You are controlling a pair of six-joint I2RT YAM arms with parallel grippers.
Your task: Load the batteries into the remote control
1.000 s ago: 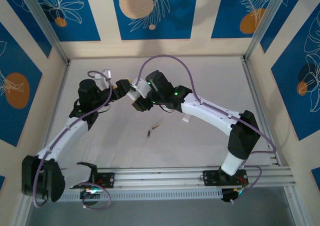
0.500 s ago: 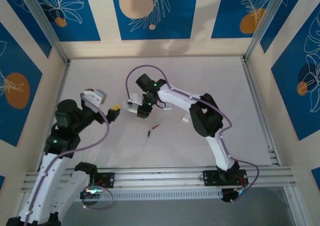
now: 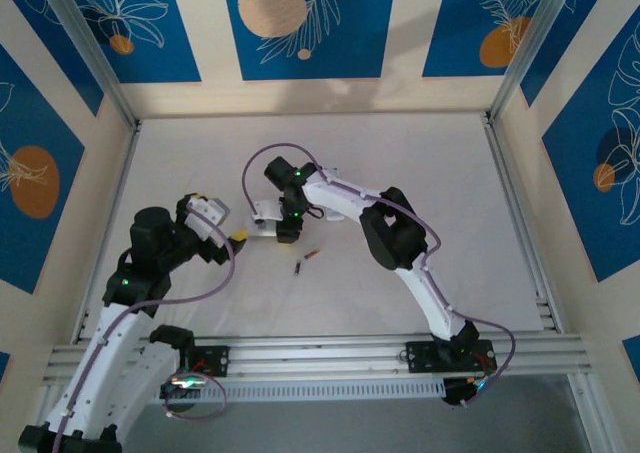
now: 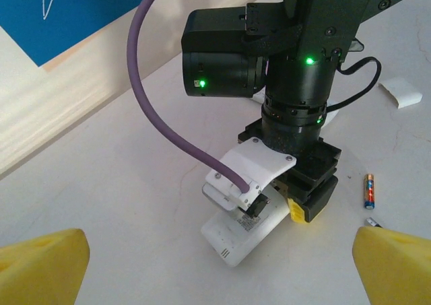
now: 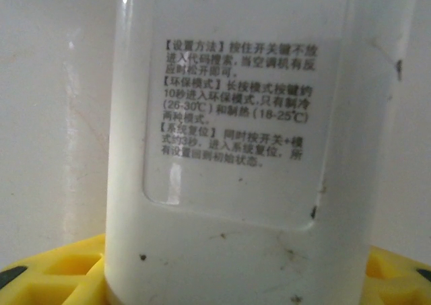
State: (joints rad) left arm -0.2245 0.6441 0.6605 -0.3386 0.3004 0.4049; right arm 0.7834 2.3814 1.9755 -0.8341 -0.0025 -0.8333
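While left tool (image 4: 215,278) hangs wide open, yellow pads (image 4: 40,268) far apart, right tool (image 4: 300,204) stands upright over end of remote (image 4: 237,236), its pads flanking both edges; clamped or not, cannot tell. Remote: one smooth white plastic slab, flat on counter (image 3: 450,153), left of centre. Two batteries (image 4: 369,190), slim, copper-tipped, loose near it. Open counter to right.

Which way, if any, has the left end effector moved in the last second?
Yes. The left end effector drew back toward the near rail.
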